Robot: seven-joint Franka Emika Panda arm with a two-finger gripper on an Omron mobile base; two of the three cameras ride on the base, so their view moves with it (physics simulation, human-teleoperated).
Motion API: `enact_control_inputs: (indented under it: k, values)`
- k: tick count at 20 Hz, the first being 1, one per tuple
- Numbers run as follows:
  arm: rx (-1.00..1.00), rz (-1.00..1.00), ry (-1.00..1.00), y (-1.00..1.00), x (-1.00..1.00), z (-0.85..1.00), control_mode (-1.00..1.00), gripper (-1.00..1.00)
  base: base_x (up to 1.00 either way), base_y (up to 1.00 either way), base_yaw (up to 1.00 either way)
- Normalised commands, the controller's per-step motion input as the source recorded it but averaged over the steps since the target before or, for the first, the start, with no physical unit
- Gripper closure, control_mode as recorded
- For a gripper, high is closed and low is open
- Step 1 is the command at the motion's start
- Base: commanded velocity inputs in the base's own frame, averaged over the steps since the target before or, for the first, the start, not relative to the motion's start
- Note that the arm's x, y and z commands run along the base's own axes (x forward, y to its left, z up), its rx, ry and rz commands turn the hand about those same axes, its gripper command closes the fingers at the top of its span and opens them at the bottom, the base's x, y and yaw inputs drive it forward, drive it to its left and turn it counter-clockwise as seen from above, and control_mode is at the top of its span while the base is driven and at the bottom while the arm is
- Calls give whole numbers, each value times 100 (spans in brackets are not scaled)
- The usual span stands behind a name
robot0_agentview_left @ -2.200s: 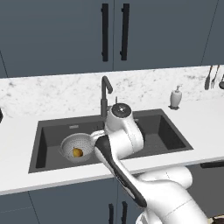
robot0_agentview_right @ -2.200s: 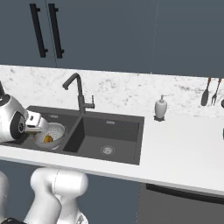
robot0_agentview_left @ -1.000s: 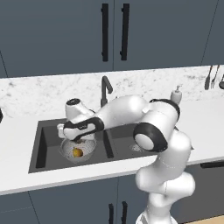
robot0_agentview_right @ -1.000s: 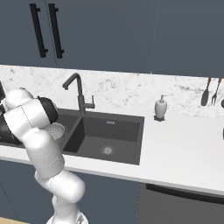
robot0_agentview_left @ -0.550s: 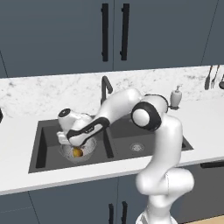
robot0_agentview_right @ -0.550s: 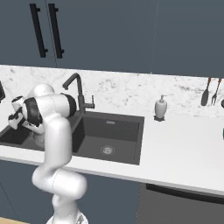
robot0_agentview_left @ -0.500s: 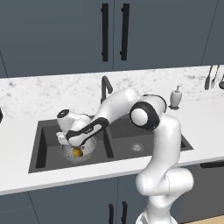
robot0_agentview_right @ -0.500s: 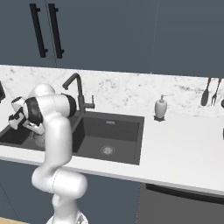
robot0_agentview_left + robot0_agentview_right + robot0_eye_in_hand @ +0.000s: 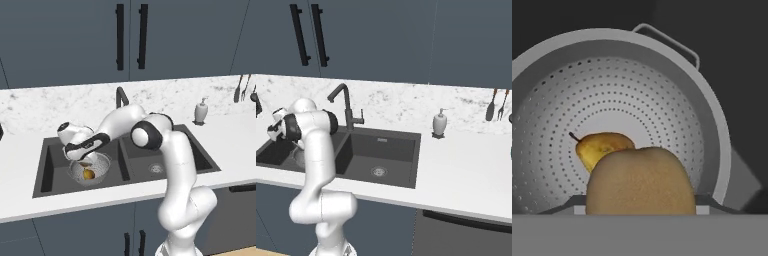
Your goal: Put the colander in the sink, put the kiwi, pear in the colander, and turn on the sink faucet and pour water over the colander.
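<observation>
The silver colander [image 9: 103, 168] sits in the left basin of the dark double sink [image 9: 46, 166]. The golden pear [image 9: 89, 174] lies on its perforated floor [image 9: 662, 100]. My gripper [image 9: 85, 161] hangs just above the colander, shut on the brown kiwi [image 9: 86, 164]. In the hand view the kiwi [image 9: 640, 182] bulges at the bottom between the fingers, in front of the pear [image 9: 594, 147], and hides the fingertips. The dark faucet [image 9: 120, 95] stands behind the divider with no stream of water showing. From the right, the arm covers most of the colander.
A white soap dispenser [image 9: 201, 110] stands on the marble counter right of the sink. Utensils [image 9: 241, 88] hang on the back wall at far right. The right basin [image 9: 381, 155] holds just its drain. Dark cabinets hang above the counter.
Over two seconds the arm has risen from low beside the colander and swung round to hang over it. In the last half second it has shifted left.
</observation>
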Motion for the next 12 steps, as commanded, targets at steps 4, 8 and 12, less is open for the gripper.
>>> enact_control_inputs:
  k: [4, 8, 12]
  values:
    - [-1, -13, 11, -1, 33, -21, -100, 100, 0, 0, 0]
    - [0, -10, 8, -23, 10, -36, -100, 100, 0, 0, 0]
    - [-1, -9, 4, -28, 0, -41, -100, 100, 0, 0, 0]
